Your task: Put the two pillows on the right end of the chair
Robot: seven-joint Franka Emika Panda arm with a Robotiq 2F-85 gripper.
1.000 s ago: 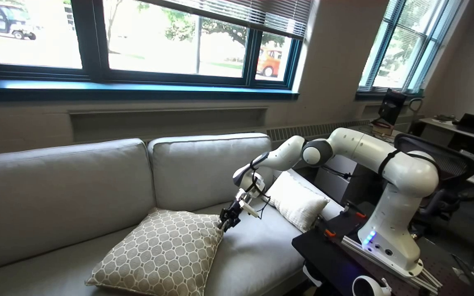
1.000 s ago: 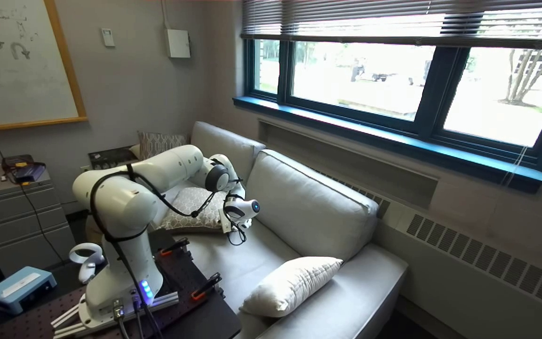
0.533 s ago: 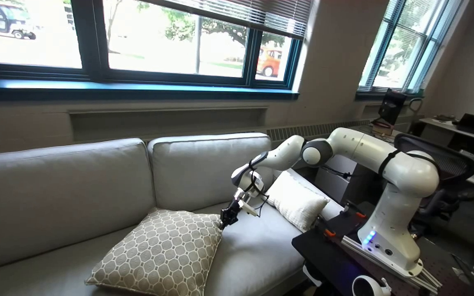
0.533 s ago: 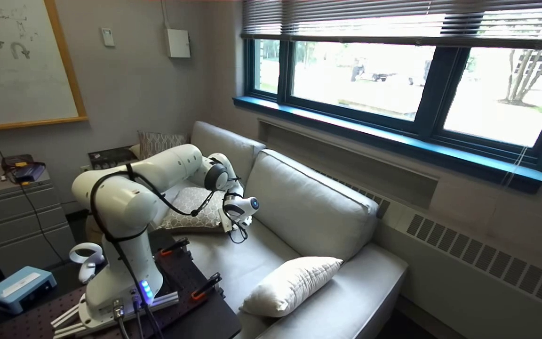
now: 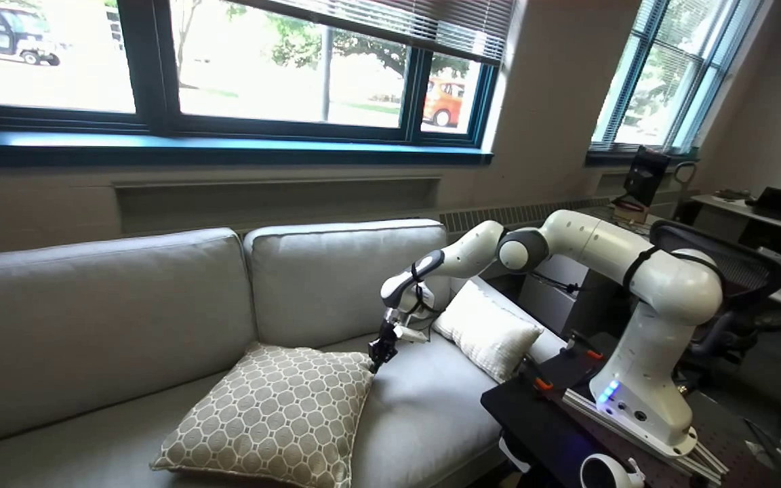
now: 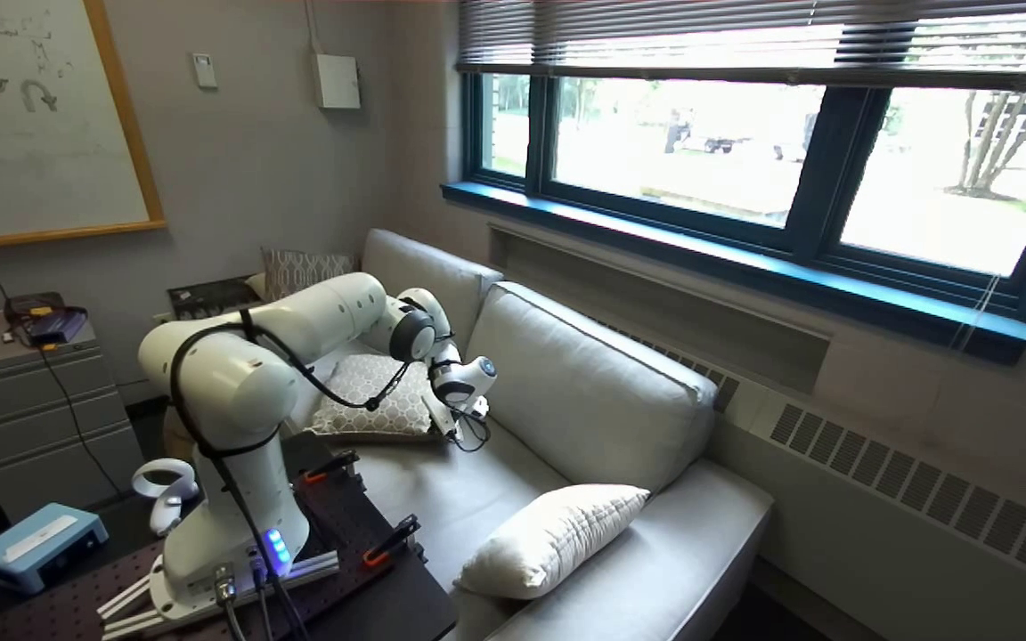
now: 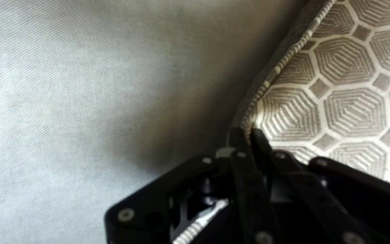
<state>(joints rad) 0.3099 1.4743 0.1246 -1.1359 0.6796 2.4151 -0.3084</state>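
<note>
1. Since the earlier frame, the tan pillow (image 5: 275, 413) has slid a little to the right along the seat, together with the claw (image 7: 248, 133) at its corner; the cream pillow (image 6: 557, 539) has not moved.
2. We see the claw clamped on the tan pillow's right-hand corner; in the wrist view the piped edge runs straight into its grip.
3. The tan pillow lies flat on the sofa (image 5: 424, 400), its far corner by the gap between the back cushions (image 5: 350, 278), short of the right end. The cream pillow is at that end, leaning on the armrest (image 6: 700, 539).
4. We expect the tan pillow to be light, soft and hard to damage. Its raised weave should resist slipping, but may also drag on the seat.
5. The piped corner seems a good hold, thin and firm. Held there alone, the bulk will probably sag or trail, so we would favour a low pull.
6. The cream pillow limits the room at the right end. The right back cushion bounds the far side; the black table (image 5: 519, 408), with its clamps (image 6: 395, 539), crowds the near side.
</note>
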